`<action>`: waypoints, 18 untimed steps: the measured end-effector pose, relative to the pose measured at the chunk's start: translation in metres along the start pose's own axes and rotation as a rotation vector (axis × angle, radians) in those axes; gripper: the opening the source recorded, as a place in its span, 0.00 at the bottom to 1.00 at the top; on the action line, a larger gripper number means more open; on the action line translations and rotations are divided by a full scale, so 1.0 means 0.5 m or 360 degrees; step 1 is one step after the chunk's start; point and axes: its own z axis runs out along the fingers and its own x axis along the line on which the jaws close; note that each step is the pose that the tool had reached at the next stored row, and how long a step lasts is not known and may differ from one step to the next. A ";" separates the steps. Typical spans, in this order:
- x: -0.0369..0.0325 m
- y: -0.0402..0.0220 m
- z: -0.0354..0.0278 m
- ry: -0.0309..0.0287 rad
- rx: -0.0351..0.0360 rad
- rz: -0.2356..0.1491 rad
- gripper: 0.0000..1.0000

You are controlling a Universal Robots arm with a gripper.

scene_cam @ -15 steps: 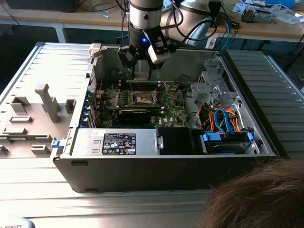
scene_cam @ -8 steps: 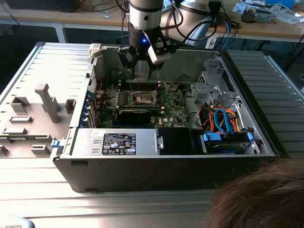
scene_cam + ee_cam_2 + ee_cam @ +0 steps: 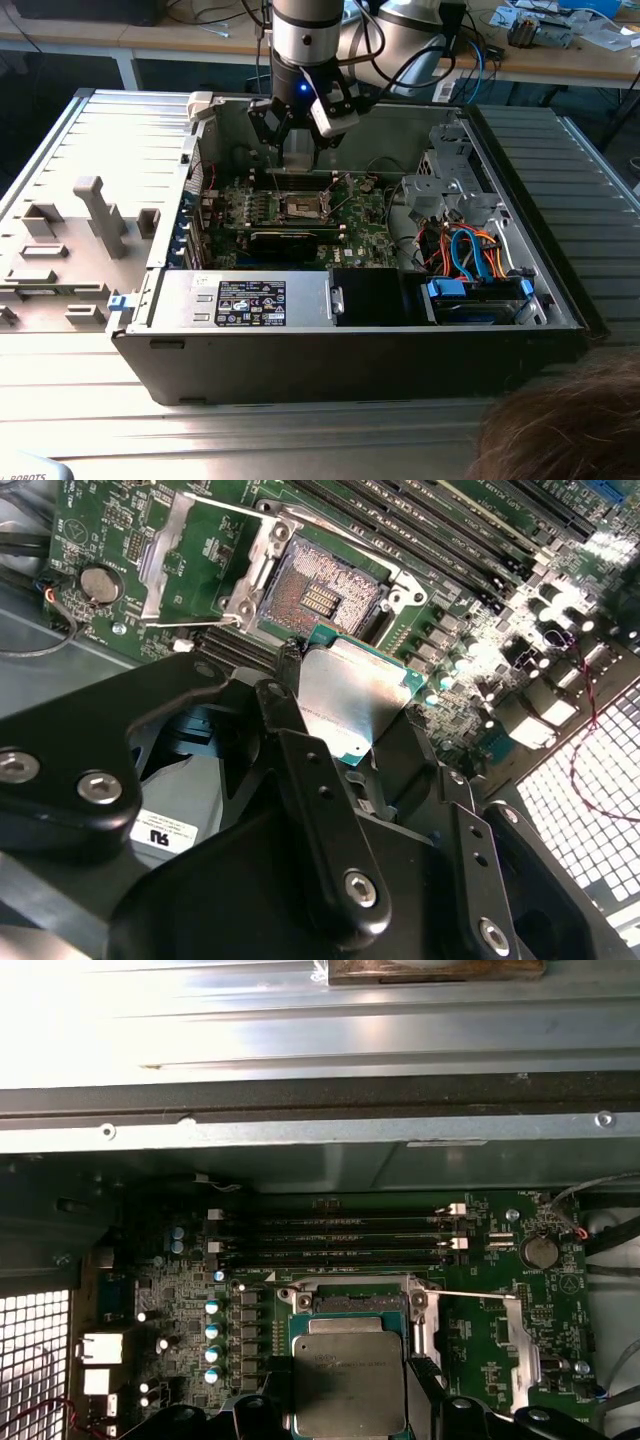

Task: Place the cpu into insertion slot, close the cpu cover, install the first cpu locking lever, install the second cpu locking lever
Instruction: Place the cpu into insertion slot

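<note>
As the black and grey desktop computer case [image 3: 350,350] lies open on its side, the green motherboard [image 3: 365,235] faces upward and the arm works over it. Observed: the black two-fingered gripper [image 3: 298,146] hangs close above the board, towards the case wall at the back of the exterior view. It is clenched on the cpu [image 3: 350,695], a small flat square chip with a pale silver-grey metal top and a green edge. The black fingers [image 3: 315,780] press on opposite edges of the chip, leaving the metal top bare between them.

The insertion slot [image 3: 320,595], a square socket with a dark pin field and a silvery rim, is vacant. It sits mid-board, just beside the long black memory slots [image 3: 340,1240]. The cpu cover [image 3: 175,550], a thin silvery frame plate with a square window, is swung back clear of the socket on one side. A thin wire locking lever [image 3: 470,1294] is released and runs from the socket's rim towards the cover.

Governing relation: the chip is held apart from the socket, raised over it. In the first wrist view its edges run parallel with the rim, and it overlaps the socket edge farthest from the memory slots. Judgement: the socket lies beneath the chip and slightly off towards the memory slots. The chip appears squared to it, and seating is not yet done
</note>
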 end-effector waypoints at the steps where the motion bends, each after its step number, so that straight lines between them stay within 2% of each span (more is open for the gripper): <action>1: 0.000 0.000 0.000 0.00001 0.0000 0.0000 0.54; 18: 0.000 -0.001 0.010 0.00001 0.0000 0.0000 0.54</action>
